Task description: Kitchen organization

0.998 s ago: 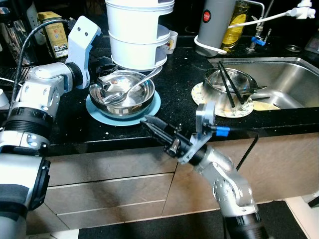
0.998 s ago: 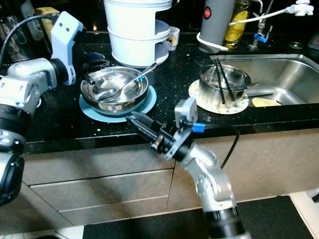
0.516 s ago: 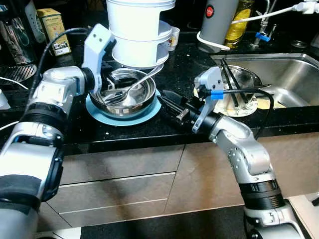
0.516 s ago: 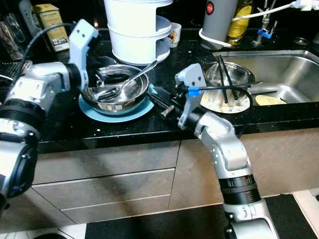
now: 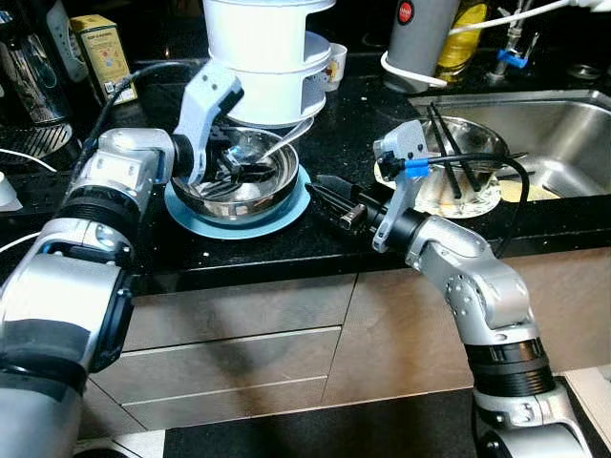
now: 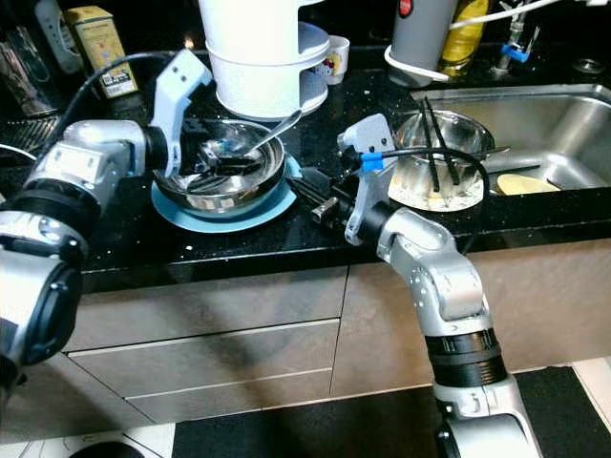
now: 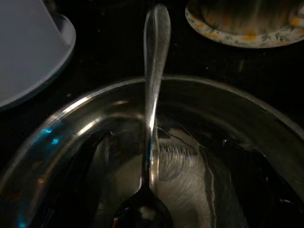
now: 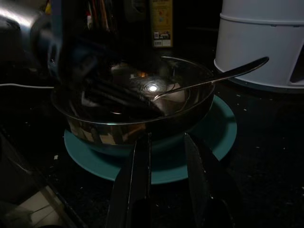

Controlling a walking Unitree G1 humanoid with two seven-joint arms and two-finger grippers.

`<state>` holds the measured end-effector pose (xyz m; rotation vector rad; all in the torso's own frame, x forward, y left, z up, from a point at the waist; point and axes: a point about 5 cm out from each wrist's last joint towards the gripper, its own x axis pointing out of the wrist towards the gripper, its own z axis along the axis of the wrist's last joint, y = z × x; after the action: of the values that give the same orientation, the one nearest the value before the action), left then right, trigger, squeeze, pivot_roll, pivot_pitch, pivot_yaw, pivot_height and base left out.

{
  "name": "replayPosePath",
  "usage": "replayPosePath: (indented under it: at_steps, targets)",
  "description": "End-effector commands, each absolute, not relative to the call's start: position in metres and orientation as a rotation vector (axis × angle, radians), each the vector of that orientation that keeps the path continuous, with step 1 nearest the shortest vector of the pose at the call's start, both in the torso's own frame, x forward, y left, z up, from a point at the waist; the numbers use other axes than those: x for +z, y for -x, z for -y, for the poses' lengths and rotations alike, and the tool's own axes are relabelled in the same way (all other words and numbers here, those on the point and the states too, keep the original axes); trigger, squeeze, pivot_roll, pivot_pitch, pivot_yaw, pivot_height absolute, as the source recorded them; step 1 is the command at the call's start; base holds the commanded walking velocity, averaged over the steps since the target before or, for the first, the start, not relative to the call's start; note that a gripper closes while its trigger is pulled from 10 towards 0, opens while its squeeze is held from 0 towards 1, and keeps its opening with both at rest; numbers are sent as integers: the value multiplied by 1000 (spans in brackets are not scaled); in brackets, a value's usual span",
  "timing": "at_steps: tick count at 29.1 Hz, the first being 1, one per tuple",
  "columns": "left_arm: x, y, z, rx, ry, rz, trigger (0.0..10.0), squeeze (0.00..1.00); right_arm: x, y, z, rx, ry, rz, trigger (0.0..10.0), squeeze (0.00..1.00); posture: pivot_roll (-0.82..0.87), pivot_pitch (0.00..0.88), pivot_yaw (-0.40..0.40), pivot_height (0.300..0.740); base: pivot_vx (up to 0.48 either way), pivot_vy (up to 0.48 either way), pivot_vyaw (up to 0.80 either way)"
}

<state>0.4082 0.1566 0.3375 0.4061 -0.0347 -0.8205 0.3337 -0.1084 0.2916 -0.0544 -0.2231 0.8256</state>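
Landmark: steel bowl [image 5: 239, 181], sitting on a blue plate [image 5: 286, 212] on the black counter [image 5: 143, 248]. A spoon [image 7: 153, 95] lies in the bowl, handle leaning over the rim toward the white container [image 5: 263, 57] behind.

Left gripper [image 6: 218, 157] reaches down inside the bowl beside the spoon's head; we cannot tell whether its fingers are spread.

Right gripper [image 8: 166, 175] is just to the right of the bowl, level with the plate edge, fingers spread, holding nothing.

We judge the step to be lifting the spoon out. To do it well we should pinch the handle near the neck, lift straight up, and steady the plate so the bowl does not slide.
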Motion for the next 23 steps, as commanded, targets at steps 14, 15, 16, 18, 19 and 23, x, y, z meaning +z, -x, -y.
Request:
replayPosePath:
  at_steps: [14, 15, 16, 18, 19, 23]
  targets:
    - [335, -411, -153, -804, -425, 26, 3098, 0, 292, -327, 107, 821, 40, 207, 10000, 0, 23, 210, 28, 740, 0, 0, 0]
    - [334, -411, -154, -804, -426, 22, 3098, 0, 291, -326, 107, 824, 41, 204, 10000, 0, 23, 210, 28, 740, 0, 0, 0]
    - [333, -411, -154, -804, -426, 18, 1569, 0, 291, -326, 106, 825, 38, 202, 10000, 0, 23, 210, 26, 740, 0, 0, 0]
    - [332, -411, -155, -804, -428, 13, 314, 0, 291, -326, 106, 827, 38, 201, 10000, 0, 23, 210, 25, 740, 0, 0, 0]
    - [330, -411, -155, -802, -431, 7, 0, 0, 291, -326, 105, 830, 36, 200, 10000, 0, 23, 210, 25, 740, 0, 0, 0]
    - [329, -411, -155, -799, -440, 0, 0, 0, 291, -326, 104, 830, 40, 199, 10000, 0, 24, 210, 25, 740, 0, 0, 0]
